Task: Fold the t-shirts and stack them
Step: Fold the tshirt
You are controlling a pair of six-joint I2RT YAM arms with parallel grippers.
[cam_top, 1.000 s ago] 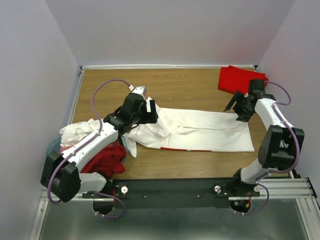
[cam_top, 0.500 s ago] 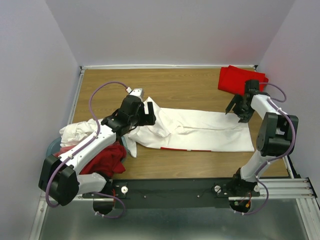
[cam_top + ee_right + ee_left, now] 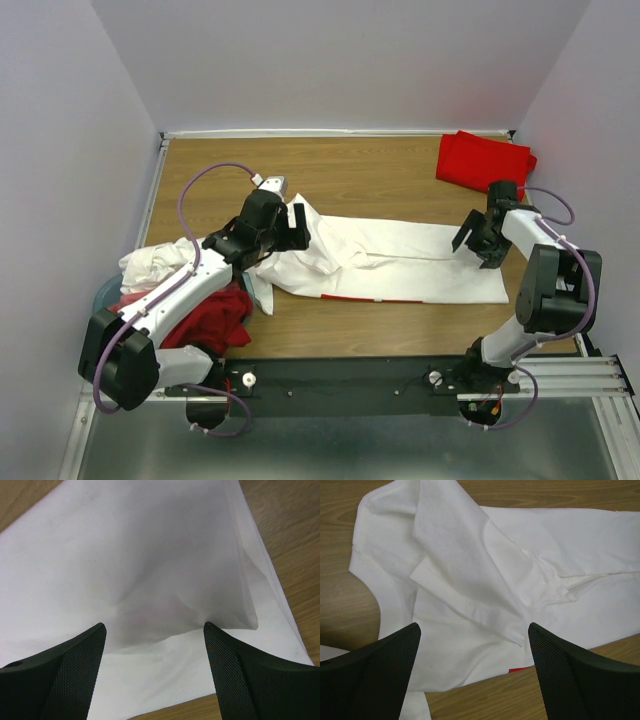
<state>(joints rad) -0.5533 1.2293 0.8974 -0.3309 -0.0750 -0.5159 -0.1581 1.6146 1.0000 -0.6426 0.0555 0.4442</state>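
Currently, a heap of unfolded t-shirts (image 3: 165, 268), white over red, is seen at about eight o'clock on the surface (image 3: 400, 170), spilling over a pale blue tub (image 3: 103, 297). Just toward three o'clock from it, the left tool (image 3: 297, 228) is held above the shoulder end of a white t-shirt (image 3: 400, 262) with its jaws spread wide and nothing pinched. This shirt is laid across the middle of the surface as a long strip running from nine to three o'clock. A sleeve flap (image 3: 470, 580) is turned in over the body, and a sliver of red print (image 3: 350, 297) is visible along the six o'clock edge. At the three o'clock end, the right tool (image 3: 478, 240) is poised over the hem, likewise spread and empty. A folded red t-shirt (image 3: 482, 160) is parked well apart at about one o'clock.

A crosswise fold seems to be the step being prepared. To do it well, every layer at the chosen end should be caught in one pinch, close to the edge. The loose sleeve flap should be trapped rather than left to slide. The lifted end should be carried low and level toward the other, so that the edges are matched before release.
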